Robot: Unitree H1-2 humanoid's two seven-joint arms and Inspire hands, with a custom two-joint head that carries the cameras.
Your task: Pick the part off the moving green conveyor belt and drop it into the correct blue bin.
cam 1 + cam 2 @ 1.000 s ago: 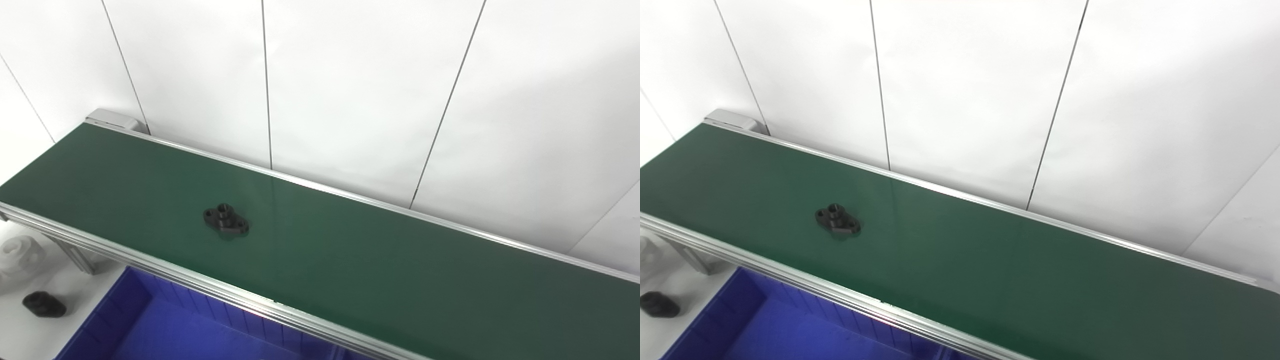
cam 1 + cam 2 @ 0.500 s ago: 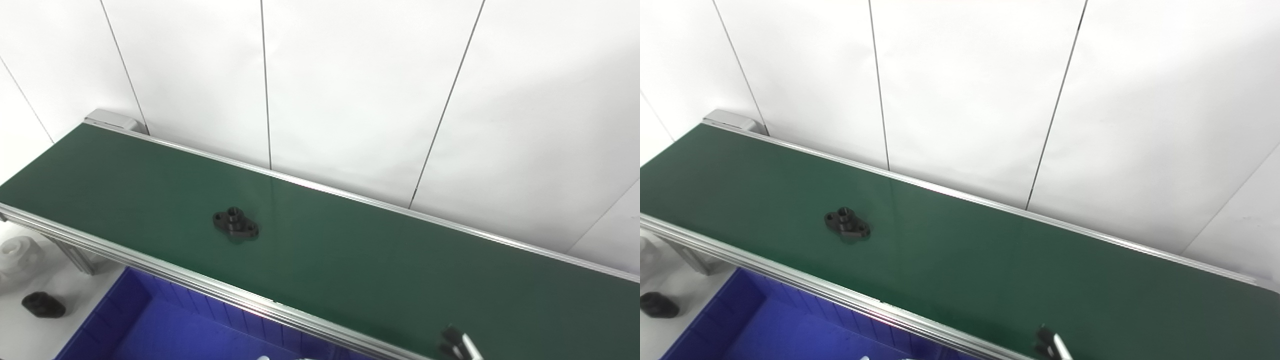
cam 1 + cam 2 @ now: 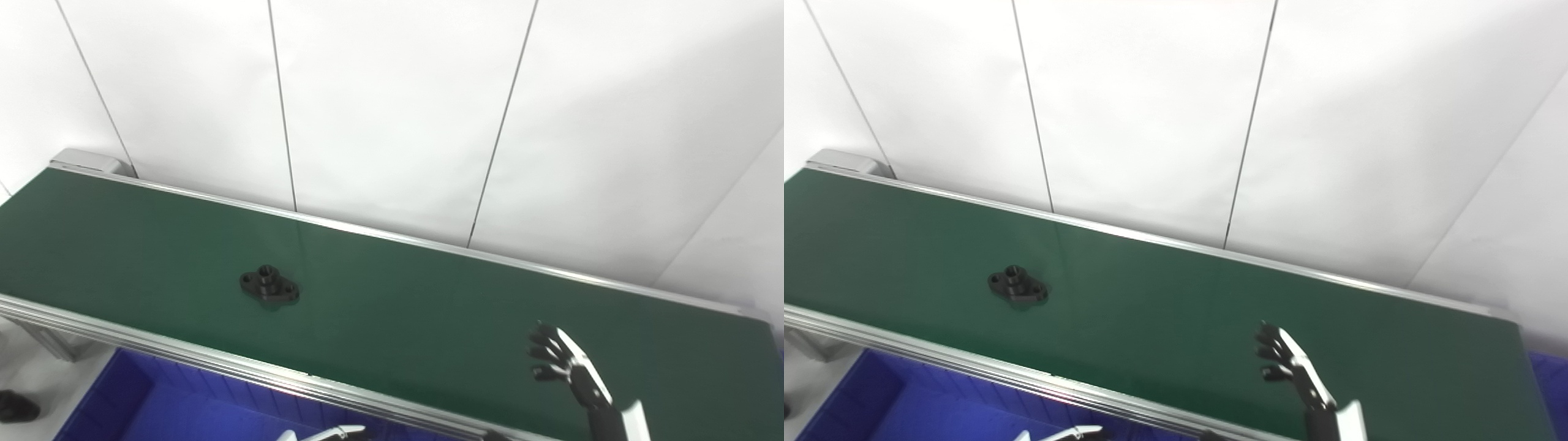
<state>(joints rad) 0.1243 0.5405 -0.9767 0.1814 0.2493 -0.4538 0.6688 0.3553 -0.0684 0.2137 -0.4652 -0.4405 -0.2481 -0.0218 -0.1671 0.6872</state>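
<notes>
A small black flanged part [image 3: 269, 286] with a raised hub lies flat on the green conveyor belt [image 3: 398, 312], left of the middle. My right hand [image 3: 566, 367] is up over the belt's near right stretch, fingers spread and holding nothing, far to the right of the part. Only a sliver of my left hand [image 3: 324, 433] shows at the bottom edge, over the blue bin [image 3: 147, 407]; its pose is hidden. The bin sits below the belt's near rail.
A silver rail [image 3: 184, 358] runs along the belt's near edge. White wall panels [image 3: 392, 110] rise right behind the belt. A second blue bin's corner [image 3: 1549, 380] shows past the belt's right end. A black part [image 3: 15, 407] lies on the white table at lower left.
The camera has swung to the right. The part has ridden rightward along the belt. My right hand has risen from the bottom edge to over the belt, and my left hand's tip has appeared.
</notes>
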